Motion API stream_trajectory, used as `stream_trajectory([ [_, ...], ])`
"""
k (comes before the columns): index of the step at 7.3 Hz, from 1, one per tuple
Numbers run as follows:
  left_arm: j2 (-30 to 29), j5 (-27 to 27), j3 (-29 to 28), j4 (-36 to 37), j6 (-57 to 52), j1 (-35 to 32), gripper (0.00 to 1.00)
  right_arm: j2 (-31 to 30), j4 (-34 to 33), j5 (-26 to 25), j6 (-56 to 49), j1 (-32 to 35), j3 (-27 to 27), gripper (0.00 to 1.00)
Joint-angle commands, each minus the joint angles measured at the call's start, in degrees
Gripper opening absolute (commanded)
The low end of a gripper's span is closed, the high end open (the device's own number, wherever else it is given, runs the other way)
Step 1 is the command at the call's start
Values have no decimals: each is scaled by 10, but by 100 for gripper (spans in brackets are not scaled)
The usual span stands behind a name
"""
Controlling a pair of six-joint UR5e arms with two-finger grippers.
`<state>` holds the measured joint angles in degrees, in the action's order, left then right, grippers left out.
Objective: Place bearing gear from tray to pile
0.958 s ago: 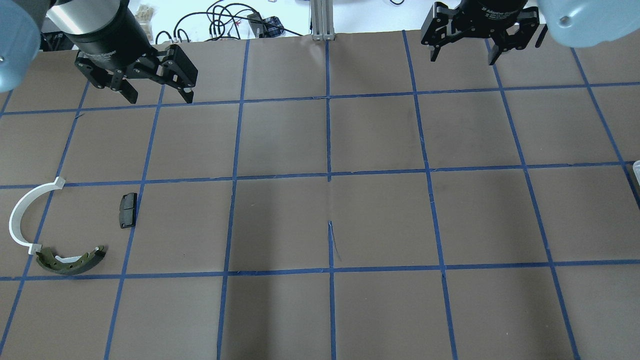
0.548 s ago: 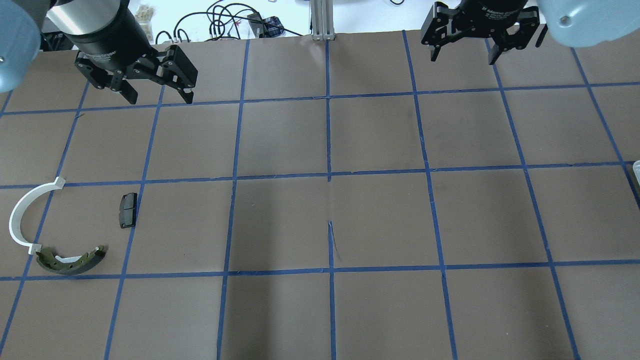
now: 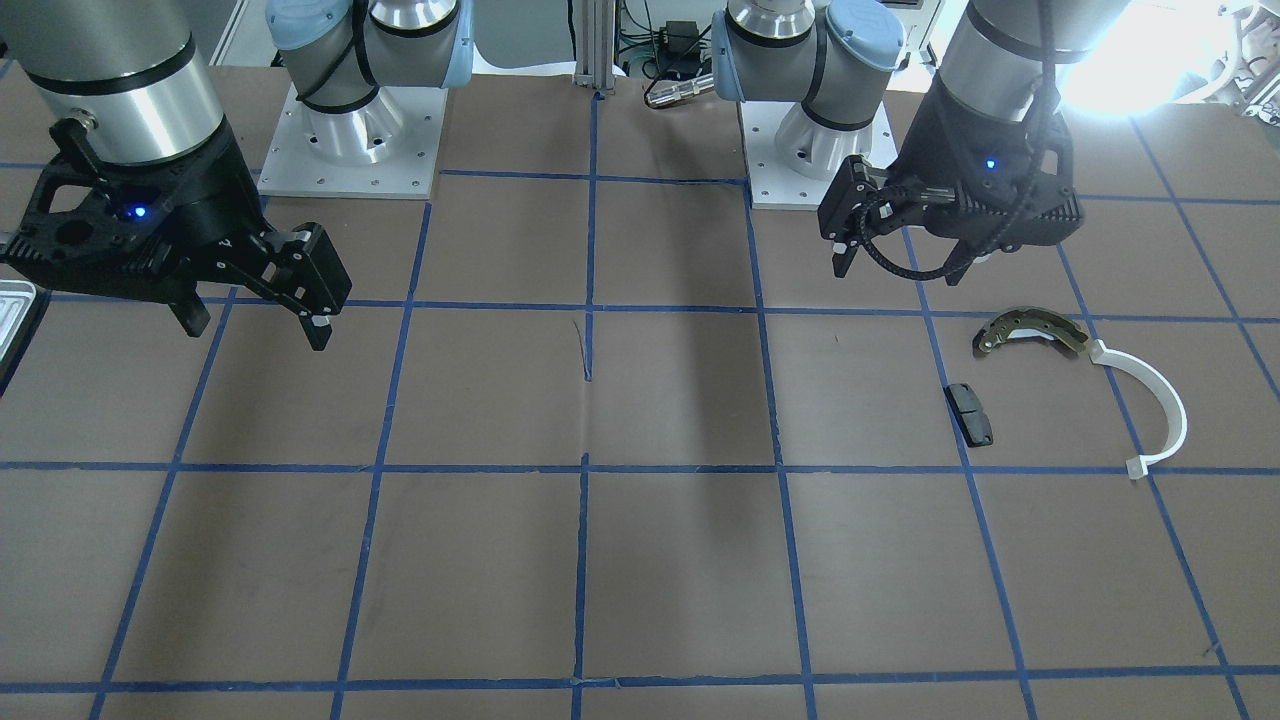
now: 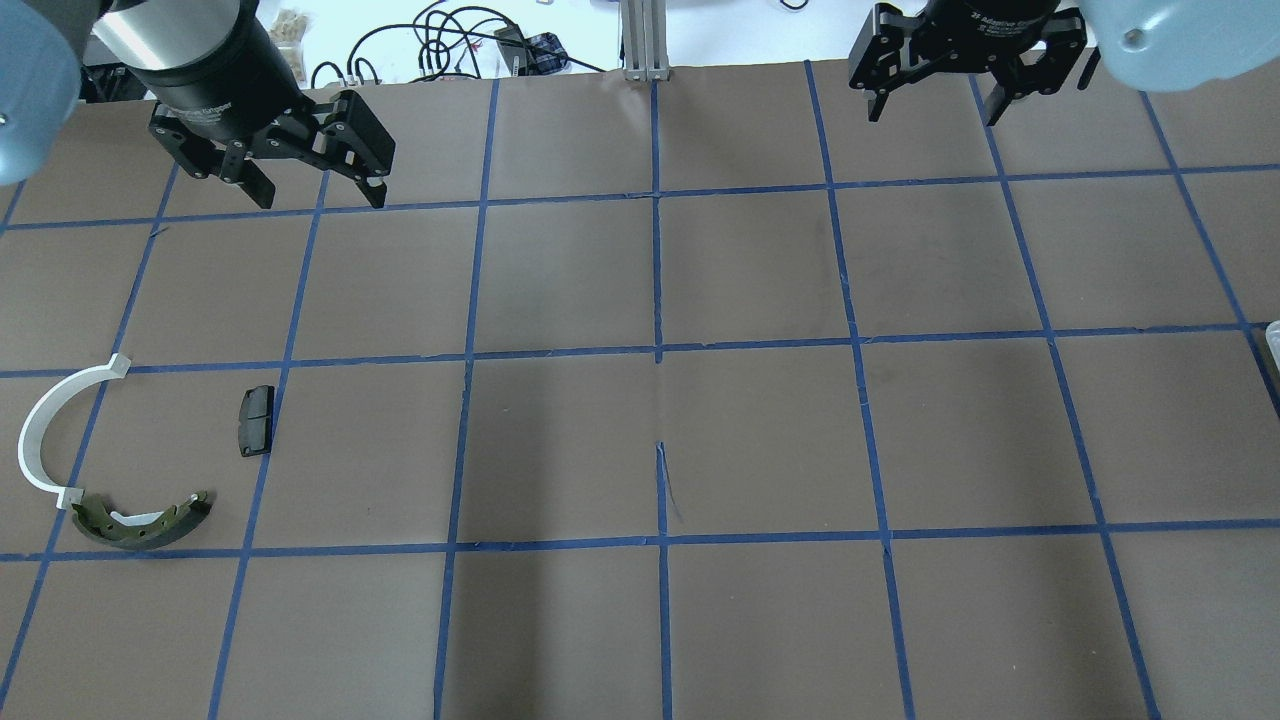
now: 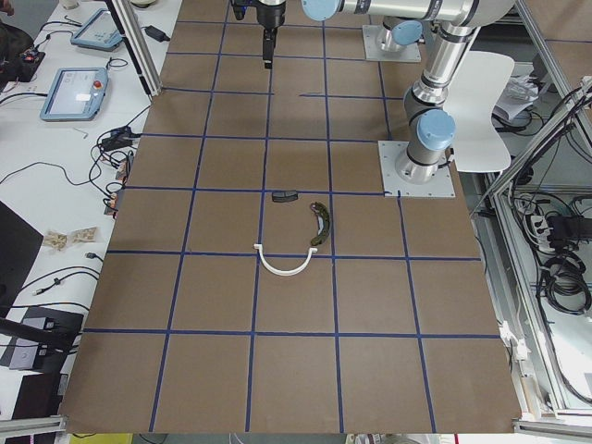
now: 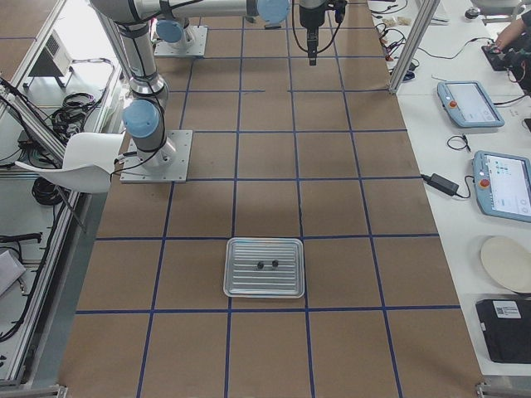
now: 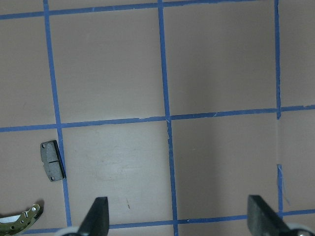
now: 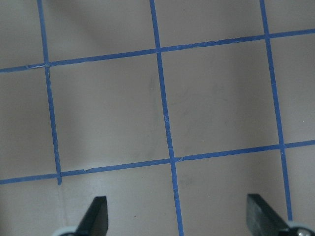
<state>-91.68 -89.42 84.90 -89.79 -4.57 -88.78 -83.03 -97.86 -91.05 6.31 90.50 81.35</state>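
The silvery tray (image 6: 249, 286) lies on the brown mat in the exterior right view, with two small dark parts (image 6: 267, 265) in it; only its edge shows in the front view (image 3: 14, 300). The pile lies at the other end: olive brake shoe (image 4: 140, 524), white arc (image 4: 40, 425) and black pad (image 4: 255, 420). The pad (image 7: 52, 161) also shows in the left wrist view. My left gripper (image 4: 320, 195) is open and empty, high above the mat beyond the pile. My right gripper (image 4: 935, 108) is open and empty at the far right.
Blue tape lines divide the mat into squares. The two arm bases (image 3: 350, 150) stand on the robot's side. Cables (image 4: 440, 45) lie beyond the far edge, and tablets (image 6: 502, 182) lie on the side bench.
My right gripper has shifted slightly to the right in the overhead view. The left gripper and the pile have not moved.
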Motion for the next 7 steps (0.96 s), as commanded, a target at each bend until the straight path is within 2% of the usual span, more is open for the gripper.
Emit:
stream_trajectory([
  [1,-1,2,0,0,0,0,100,-6,10,-2,-75,-49,-7,100],
  [2,-1,1,0,0,0,0,100,-16,11,1,-161,-94,-15,100],
  [5,-1,1,0,0,0,0,100,-26,75,8,-327,-258,-40,100],
  [7,-1,2,0,0,0,0,100,-21,84,10,-350,-384,-43,100],
])
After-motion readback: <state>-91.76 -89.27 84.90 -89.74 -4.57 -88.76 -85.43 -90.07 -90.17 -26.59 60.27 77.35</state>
